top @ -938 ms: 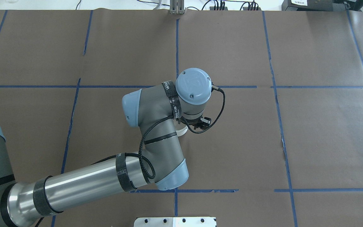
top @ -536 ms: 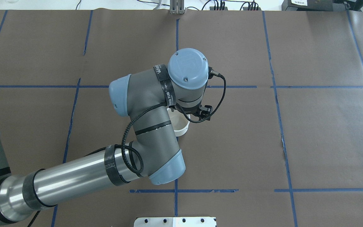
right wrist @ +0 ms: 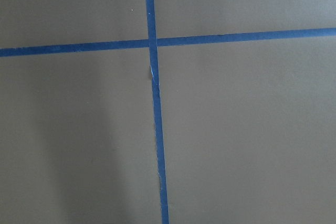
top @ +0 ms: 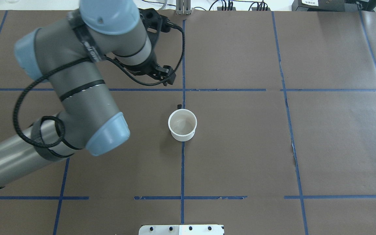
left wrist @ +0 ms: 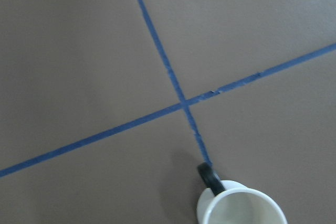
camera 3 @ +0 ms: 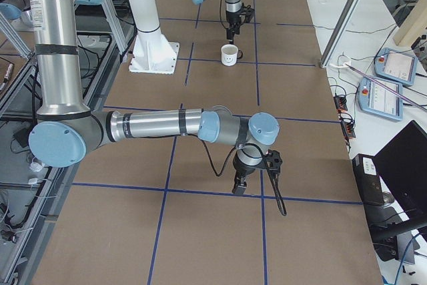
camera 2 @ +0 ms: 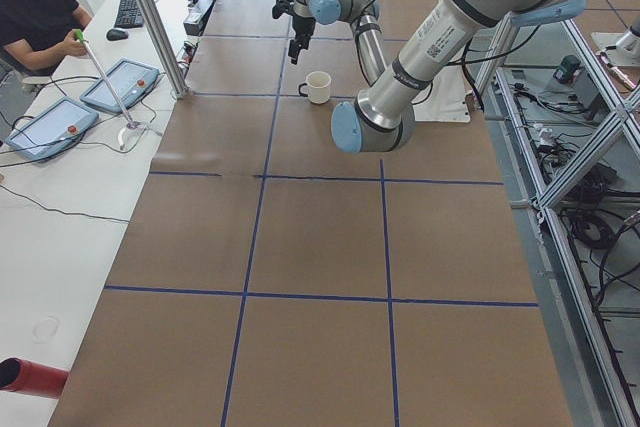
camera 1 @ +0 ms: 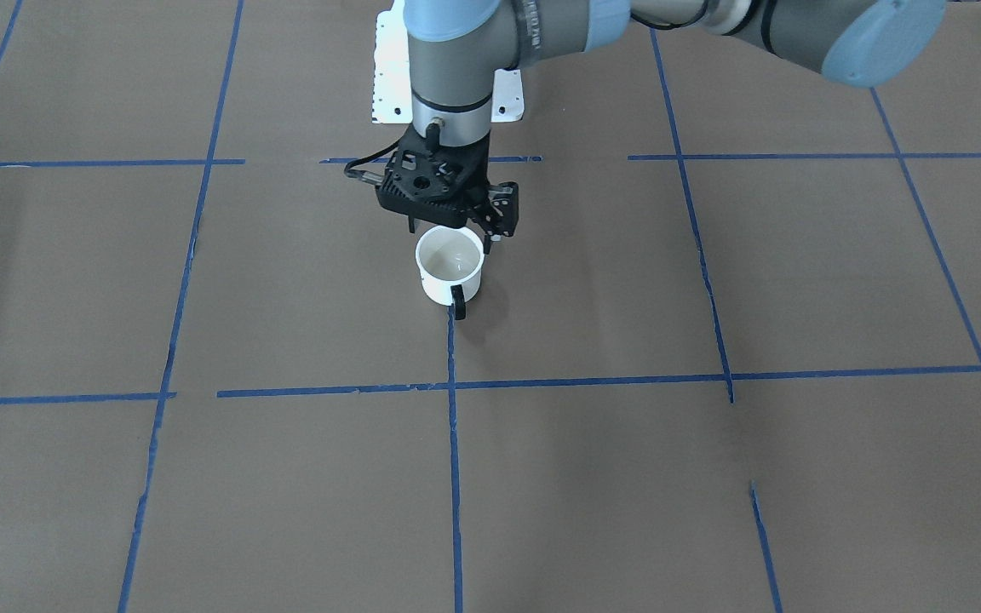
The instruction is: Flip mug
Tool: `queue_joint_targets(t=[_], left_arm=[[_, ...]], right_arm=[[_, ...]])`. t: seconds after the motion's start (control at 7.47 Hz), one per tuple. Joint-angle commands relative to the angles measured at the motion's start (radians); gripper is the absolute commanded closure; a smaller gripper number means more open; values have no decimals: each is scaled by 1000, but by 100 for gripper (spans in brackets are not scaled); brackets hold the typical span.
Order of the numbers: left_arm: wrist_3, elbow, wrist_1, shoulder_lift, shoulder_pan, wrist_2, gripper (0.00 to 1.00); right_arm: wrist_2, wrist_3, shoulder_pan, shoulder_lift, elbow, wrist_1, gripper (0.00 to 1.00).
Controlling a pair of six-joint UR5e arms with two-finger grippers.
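The white mug [top: 182, 124] stands upright on the brown table, mouth up, black handle [top: 179, 106] on its far side. It also shows in the front view [camera 1: 450, 266], the left wrist view [left wrist: 241, 208] and the right side view [camera 3: 229, 55]. My left gripper [camera 1: 450, 228] hangs above the mug, open and empty, not touching it. In the overhead view its fingers show beside the raised wrist [top: 116, 32]. My right gripper [camera 3: 239, 188] points down at the table far from the mug; I cannot tell whether it is open or shut.
Blue tape lines [top: 182, 169] grid the table. A white mounting plate [top: 181, 229] sits at the near edge. A seated operator [camera 2: 35, 7] and tablets [camera 2: 45, 127] are on a side desk beyond the table.
My left arm has risen and swung away to the far left. The mug, partly hidden under the wrist before, now stands fully uncovered in the same spot.
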Motion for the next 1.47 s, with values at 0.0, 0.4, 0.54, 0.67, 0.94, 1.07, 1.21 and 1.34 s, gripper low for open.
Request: queue_joint_targets(t=[0.0, 0.4, 0.54, 0.67, 0.94, 1.07, 1.21, 1.34], left_arm=[[175, -34, -36, 121, -136, -91, 0], [442, -4, -155, 366, -406, -302, 0], [484, 3, -169, 460, -470, -304, 0], [612, 28, -179, 570, -579, -310, 0], [786, 138, -185, 689, -722, -324, 0], [791, 164, -183, 705, -757, -322, 0], [791, 193, -180, 706, -770, -324, 0], [791, 227, -179, 706, -773, -351, 0]], right_arm=[[0, 0, 0, 0, 0, 0, 0], [0, 0, 0, 0, 0, 0, 0], [0, 0, 0, 0, 0, 0, 0], [0, 0, 0, 0, 0, 0, 0], [0, 0, 0, 0, 0, 0, 0], [0, 0, 0, 0, 0, 0, 0], [0, 0, 0, 0, 0, 0, 0], [0, 0, 0, 0, 0, 0, 0]])
